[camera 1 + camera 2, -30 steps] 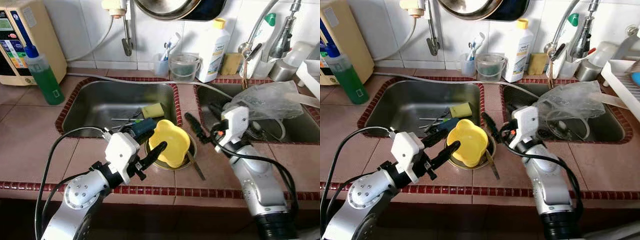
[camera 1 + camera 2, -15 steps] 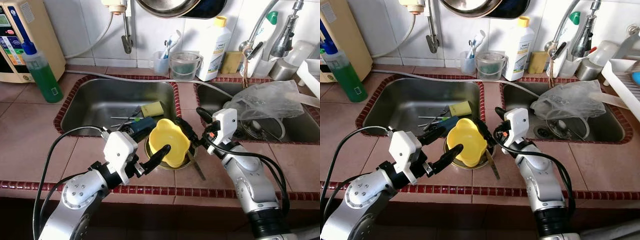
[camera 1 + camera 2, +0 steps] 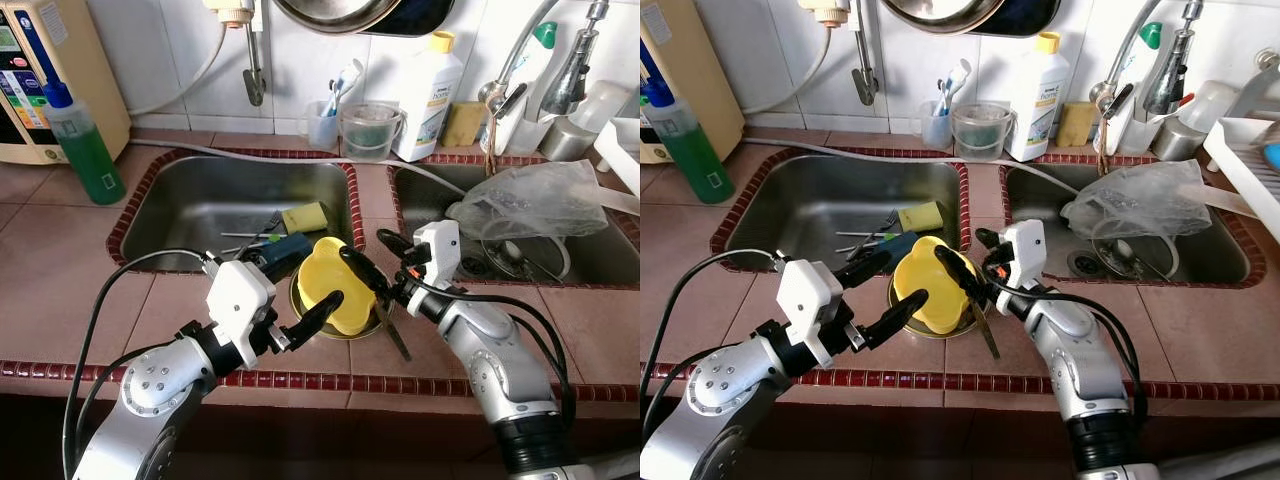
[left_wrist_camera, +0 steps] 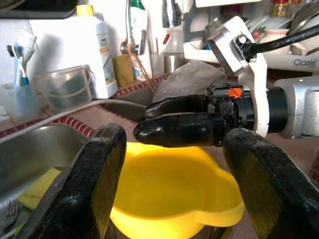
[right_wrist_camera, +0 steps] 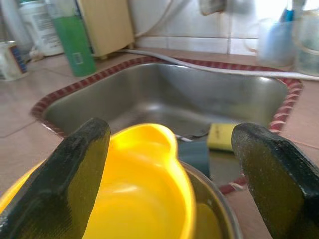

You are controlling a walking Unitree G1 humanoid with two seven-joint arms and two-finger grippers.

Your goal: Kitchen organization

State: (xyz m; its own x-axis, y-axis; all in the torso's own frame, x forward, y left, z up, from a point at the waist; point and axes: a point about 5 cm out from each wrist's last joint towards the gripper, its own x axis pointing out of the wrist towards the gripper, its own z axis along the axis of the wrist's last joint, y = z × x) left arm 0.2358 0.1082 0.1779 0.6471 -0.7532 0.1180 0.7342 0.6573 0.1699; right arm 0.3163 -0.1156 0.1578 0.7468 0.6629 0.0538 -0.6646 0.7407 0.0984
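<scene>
Both pincers, left pincer (image 3: pixel 300 285) and right pincer (image 3: pixel 362 258), gape around the upward-facing yellow bowl (image 3: pixel 334 284).

— Where's the bowl (image 3: pixel 332 283)?
— Sitting in a metal dish (image 3: pixel 372 321) on the counter (image 3: pixel 60 290), just in front of the left sink (image 3: pixel 200 205).
— And the grippers?
— Left gripper (image 3: pixel 298 288) at its near-left side, right gripper (image 3: pixel 371 258) at its right rim, fingers spread on both.
— Anything in the sink?
— A sponge (image 3: pixel 305 218) and cutlery (image 3: pixel 248 238), behind the bowl. A plastic bag (image 3: pixel 540 198) lies over the right sink (image 3: pixel 590 255); a soap bottle (image 3: pixel 83 150) stands far left.
</scene>
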